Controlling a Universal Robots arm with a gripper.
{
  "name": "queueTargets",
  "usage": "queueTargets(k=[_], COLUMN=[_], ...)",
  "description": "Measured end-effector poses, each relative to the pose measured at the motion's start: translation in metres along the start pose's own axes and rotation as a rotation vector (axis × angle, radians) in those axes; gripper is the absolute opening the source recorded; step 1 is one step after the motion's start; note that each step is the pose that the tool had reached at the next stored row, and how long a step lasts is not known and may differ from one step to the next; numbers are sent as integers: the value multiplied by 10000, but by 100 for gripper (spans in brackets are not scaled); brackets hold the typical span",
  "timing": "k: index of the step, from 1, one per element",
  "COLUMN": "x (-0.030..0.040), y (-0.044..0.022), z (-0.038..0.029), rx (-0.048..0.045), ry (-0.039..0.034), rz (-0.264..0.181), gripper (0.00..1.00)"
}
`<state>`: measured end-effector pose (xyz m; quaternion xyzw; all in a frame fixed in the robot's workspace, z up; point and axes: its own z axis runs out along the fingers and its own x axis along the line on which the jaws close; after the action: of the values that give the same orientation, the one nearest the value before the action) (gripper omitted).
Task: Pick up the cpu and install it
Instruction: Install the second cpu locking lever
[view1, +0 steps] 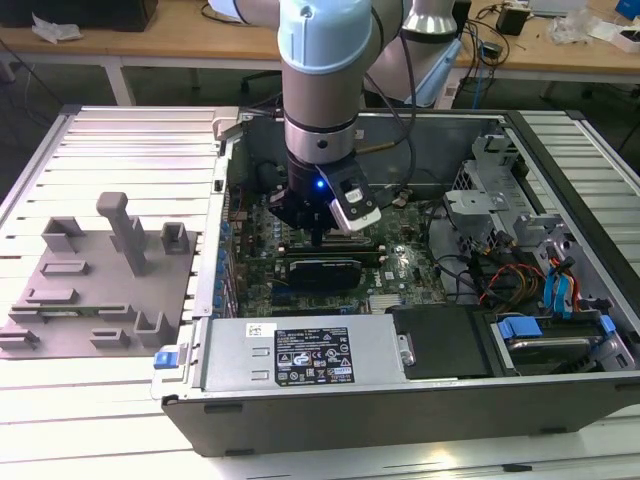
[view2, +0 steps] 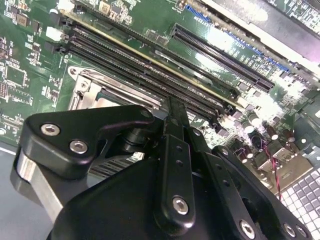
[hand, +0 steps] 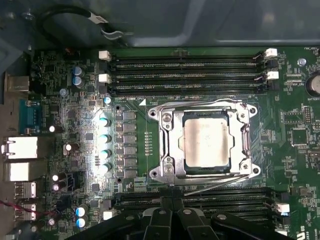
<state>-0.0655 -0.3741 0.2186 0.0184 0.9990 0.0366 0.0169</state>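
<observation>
The cpu (hand: 206, 141), a flat square chip with a silvery top, lies inside the metal-framed socket (hand: 167, 145) on the green motherboard (hand: 60, 100). My gripper (hand: 172, 210) hovers just beside the socket, over the memory slots, with its black fingers (view2: 175, 120) pressed together and nothing between them. In the exterior view the gripper (view1: 318, 238) reaches down into the open computer case (view1: 400, 420). A corner of the socket frame (view2: 87, 85) shows behind the gripper body in the second wrist view.
Rows of memory slots (hand: 185, 65) flank the socket on both sides. A power supply (view1: 300, 350) sits at the case's front, a drive cage with coloured cables (view1: 520, 270) at the exterior view's right. A grey fixture plate (view1: 100, 280) lies outside the case on the exterior view's left.
</observation>
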Motion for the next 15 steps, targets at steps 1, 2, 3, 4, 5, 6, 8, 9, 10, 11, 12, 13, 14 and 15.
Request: queueTargets(k=[1, 2, 3, 4, 5, 6, 8, 9, 10, 11, 12, 13, 14, 15], x=[0, -1, 2, 7, 13, 21, 42, 45, 50, 53, 53, 53, 54, 54], y=[0, -1, -2, -3, -3, -4, -6, -7, -8, -11, -12, -14, -18, -21], z=[0, 0, 4, 7, 14, 24, 39, 41, 46, 55, 64, 76, 88, 100], rx=[-2, -9, -11, -20, -37, -59, -203, -260, -369, -464, -498, -518, -546, -586], ry=[0, 0, -1, 0, 0, 1, 5, 7, 10, 12, 12, 9, 7, 1], rz=[0, -1, -2, -2, 0, 4, 22, 28, 42, 64, 80, 103, 151, 225], gripper=[11, 11, 11, 11, 11, 11, 11, 11, 11, 11, 11, 11, 11, 11])
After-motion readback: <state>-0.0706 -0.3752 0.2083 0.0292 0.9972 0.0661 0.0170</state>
